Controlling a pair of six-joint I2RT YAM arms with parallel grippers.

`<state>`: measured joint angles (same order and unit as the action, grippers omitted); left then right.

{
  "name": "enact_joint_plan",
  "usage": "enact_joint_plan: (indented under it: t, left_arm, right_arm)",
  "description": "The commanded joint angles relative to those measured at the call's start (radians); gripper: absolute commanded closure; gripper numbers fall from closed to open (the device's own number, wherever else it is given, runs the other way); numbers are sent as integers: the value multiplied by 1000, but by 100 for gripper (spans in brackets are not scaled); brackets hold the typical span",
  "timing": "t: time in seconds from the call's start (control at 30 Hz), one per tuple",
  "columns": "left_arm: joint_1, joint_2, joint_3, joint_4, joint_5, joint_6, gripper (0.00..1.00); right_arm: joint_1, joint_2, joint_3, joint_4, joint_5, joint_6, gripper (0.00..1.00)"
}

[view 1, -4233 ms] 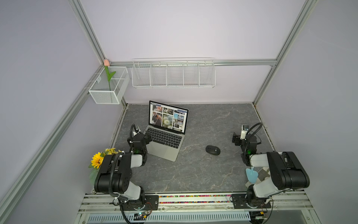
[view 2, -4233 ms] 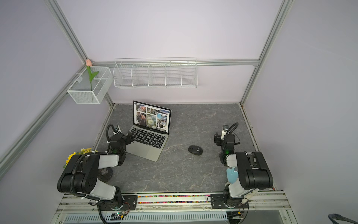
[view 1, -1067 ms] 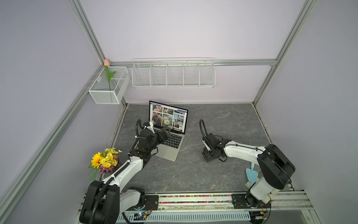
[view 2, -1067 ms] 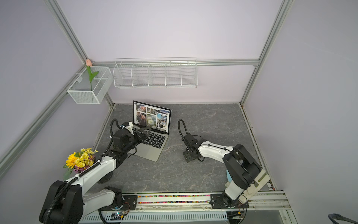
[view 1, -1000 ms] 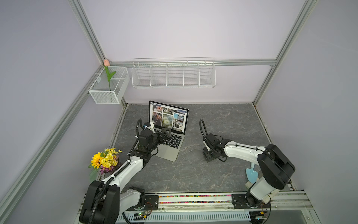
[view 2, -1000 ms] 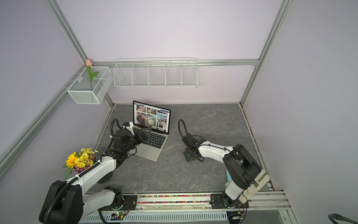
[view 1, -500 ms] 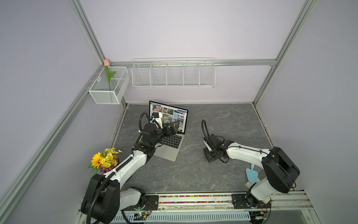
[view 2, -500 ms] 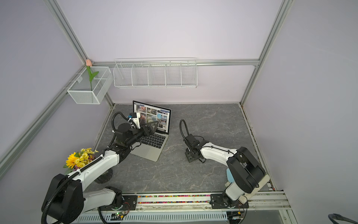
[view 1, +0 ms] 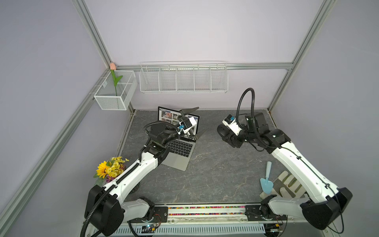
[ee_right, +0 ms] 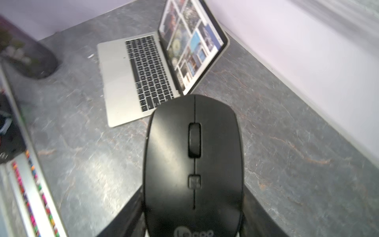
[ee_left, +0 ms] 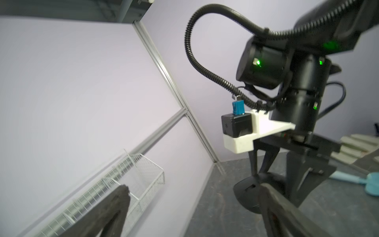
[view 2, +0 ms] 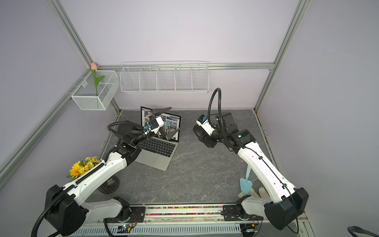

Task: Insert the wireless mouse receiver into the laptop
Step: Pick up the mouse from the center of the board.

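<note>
Grips the flat oval black mouse (ee_right: 193, 156) in the right gripper (view 1: 225, 135), lifted off the grey marbled tabletop (view 1: 215, 174). Holds the left gripper (view 1: 200, 120) spread wide before the screen of the slim silver-grey laptop (view 1: 180, 151), open at left rear. Cannot make out the wireless mouse receiver.

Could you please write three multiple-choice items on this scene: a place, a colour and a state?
1. Where is the black mouse? A beside the sunflowers; B in the right end effector; C in the wire basket.
2. What colour is the trowel? A light blue; B red; C yellow.
3. How is the left end effector? A shut tight; B shut on the trowel; C wide open, empty.
Answers: B, it grips the mouse's sides; A, pale blue blade; C, its jaws stand far apart.
</note>
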<state>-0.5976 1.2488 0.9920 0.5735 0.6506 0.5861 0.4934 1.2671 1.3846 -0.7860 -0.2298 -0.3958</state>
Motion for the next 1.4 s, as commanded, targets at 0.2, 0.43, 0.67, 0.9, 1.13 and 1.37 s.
enact_joint_plan:
  t: [0.2, 0.43, 0.67, 0.9, 1.13, 1.37]
  left_arm:
    - [-85, 0, 12, -393, 206, 1000, 5]
    - [-137, -35, -23, -462, 292, 1052, 31]
    - [-182, 10, 4, -539, 292, 1130, 44]
    - [-202, 35, 27, -575, 291, 1145, 58]
    - [-211, 47, 48, -644, 302, 1180, 77]
    - [-214, 45, 57, -570, 316, 844, 100]
  right_arm:
    - [6, 13, 208, -446, -110, -290, 85]
    - [57, 18, 221, -461, -214, -319, 85]
    - [111, 53, 225, -486, -230, -342, 85]
    - [116, 61, 217, -488, -297, -363, 88]
    - [118, 68, 218, -502, -326, -359, 88]
    - [90, 63, 257, -495, -389, -310, 82]
